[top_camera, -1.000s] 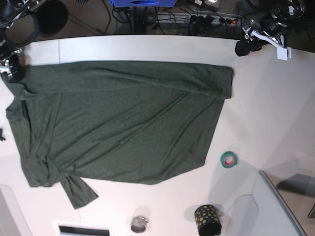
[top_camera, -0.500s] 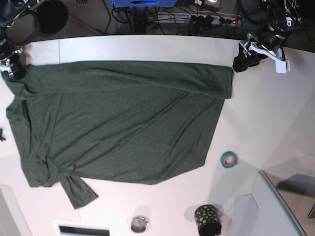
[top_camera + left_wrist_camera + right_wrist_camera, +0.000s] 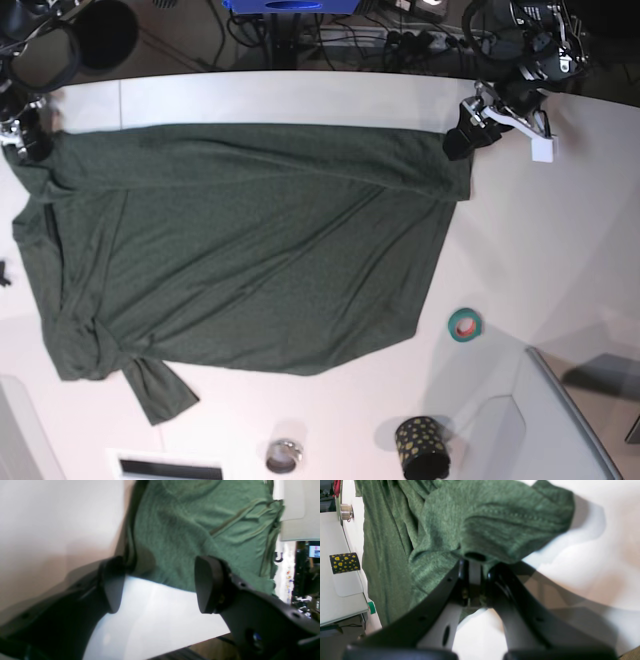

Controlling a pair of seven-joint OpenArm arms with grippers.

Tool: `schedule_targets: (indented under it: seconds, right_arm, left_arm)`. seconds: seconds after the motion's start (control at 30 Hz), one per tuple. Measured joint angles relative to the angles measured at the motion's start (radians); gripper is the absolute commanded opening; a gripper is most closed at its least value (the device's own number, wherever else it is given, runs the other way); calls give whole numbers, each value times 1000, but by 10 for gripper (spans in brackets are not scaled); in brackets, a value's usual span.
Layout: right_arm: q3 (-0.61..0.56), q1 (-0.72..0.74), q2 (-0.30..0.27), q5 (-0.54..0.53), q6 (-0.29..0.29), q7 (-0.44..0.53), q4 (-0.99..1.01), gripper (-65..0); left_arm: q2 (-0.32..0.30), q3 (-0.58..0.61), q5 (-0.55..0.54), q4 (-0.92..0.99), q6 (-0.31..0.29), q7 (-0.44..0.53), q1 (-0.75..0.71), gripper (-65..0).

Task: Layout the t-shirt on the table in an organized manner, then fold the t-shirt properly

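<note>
1. The left claw [image 3: 458,140] has come in from off the far right corner of the tabletop [image 3: 300,100] and now sits at the shirt's [image 3: 250,250] far right corner; a second ago it hung well clear of the cloth, out past the edge
2. Its jaws stand apart with the shirt's corner between them, not yet gripped; in the left wrist view the two pads [image 3: 207,585] straddle the shirt's far edge, with bare tabletop under them
3. The right claw [image 3: 22,140] is closed on the shirt at the far left corner; the right wrist view shows cloth bunched and pinched where its jaws meet, and it has not shifted over the last second
4. The shirt lies spread across most of the tabletop, its far hem running along the far edge; the near left part is rumpled, with a twisted sleeve [image 3: 155,385] poking toward the near edge. The cloth itself looks unchanged from the earlier frames
5. My reading: one far corner is held and the other is about to be taken, so this is the layout stage, before any fold; the left claw has yet to close
</note>
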State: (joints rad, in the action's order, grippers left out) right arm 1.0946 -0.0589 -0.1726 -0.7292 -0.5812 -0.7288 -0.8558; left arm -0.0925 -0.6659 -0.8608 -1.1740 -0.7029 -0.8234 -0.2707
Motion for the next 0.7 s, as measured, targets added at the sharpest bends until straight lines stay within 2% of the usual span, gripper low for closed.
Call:
schedule_targets:
  seconds: [0.33,0.4,0.53,0.7]
  right_arm:
    - [0,0,0,0,0,0,0,-629]
    - [0,0,0,0,0,0,0,-629]
    - [0,0,0,0,0,-1,0,-629]
    - [0,0,-1,0,2,-3,0,-630]
  left_arm:
    - [-2,1,-8,56,-5,8,49,-247]
    - [-2,1,-1,58,-3,10,49,-337]
    - [1,1,16,100,2,5,58,-650]
    - [-5,-1,99,138,-5,3,102,-650]
